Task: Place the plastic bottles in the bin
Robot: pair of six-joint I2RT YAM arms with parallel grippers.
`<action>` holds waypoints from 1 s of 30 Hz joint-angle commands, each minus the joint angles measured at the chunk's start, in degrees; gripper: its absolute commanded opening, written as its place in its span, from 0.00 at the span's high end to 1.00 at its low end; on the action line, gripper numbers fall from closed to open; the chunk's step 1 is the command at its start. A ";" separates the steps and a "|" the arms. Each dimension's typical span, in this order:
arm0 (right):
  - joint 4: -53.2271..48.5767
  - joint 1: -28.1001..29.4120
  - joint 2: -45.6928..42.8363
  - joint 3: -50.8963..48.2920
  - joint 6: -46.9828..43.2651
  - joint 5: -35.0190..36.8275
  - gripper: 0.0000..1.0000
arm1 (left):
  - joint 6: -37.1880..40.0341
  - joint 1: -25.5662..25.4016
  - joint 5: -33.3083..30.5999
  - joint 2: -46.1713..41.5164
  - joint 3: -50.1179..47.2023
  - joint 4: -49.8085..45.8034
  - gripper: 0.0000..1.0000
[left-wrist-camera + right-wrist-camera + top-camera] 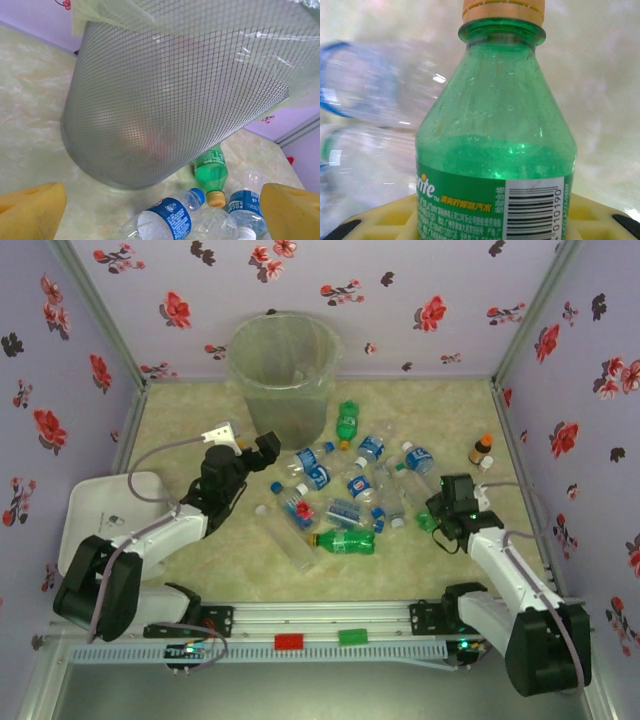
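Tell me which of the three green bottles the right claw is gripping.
The green bottle at the pile's right edge, clamped in the right claw. The other two lie free: the far bottle beside the bin, the near bottle at the pile's front.

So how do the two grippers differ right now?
The left gripper is open and empty; the right gripper is shut on a green bottle. The left one hangs beside the bin; the right one is at the right edge of the bottle pile. Both have yellow pads.
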 commanded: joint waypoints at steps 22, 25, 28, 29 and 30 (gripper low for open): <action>17.33 18.50 39.83 69.36 -33.39 -8.92 0.67 | -4.89 6.36 -4.75 -7.29 -1.34 -11.48 0.00; 18.23 20.14 45.91 76.66 -34.25 -11.63 0.67 | -4.66 6.58 -4.69 -7.89 -1.97 -12.23 0.00; 17.05 21.39 52.15 84.64 -35.10 -13.06 0.67 | -3.74 6.75 -4.41 -8.26 -2.06 -13.26 0.00; 16.44 21.80 54.30 87.64 -35.39 -13.78 0.67 | -3.29 6.79 -4.05 -8.29 -2.15 -13.32 0.00; 15.73 22.16 56.27 90.29 -35.92 -14.26 0.67 | -2.97 6.85 -3.86 -8.30 -2.09 -13.36 0.00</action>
